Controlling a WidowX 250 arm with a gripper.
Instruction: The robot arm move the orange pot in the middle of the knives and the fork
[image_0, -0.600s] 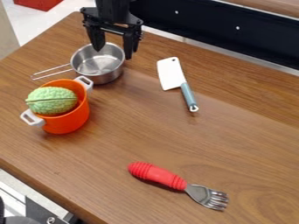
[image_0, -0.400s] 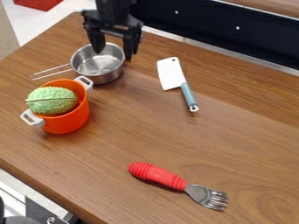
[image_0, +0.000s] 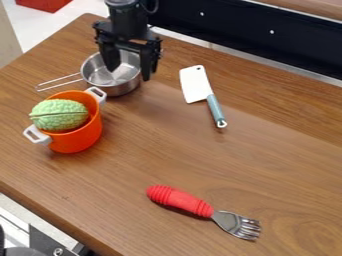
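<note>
The orange pot (image_0: 83, 137), upright on the tabletop (image_0: 160, 155), lies toward the view's lower L from the hand (image_0: 129, 74), which is spread wide over the steel pan (image_0: 121, 89), w/ the pot's handle-to-handle axis approx. along that line.

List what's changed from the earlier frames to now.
The gripper has shifted slightly down the image, near the steel pan, its jaws still apart. Nothing was taken hold of or let go. Unchanged: the pan, the orange pot with the green bumpy item in it, the white-bladed knife and the red-handled fork.
</note>
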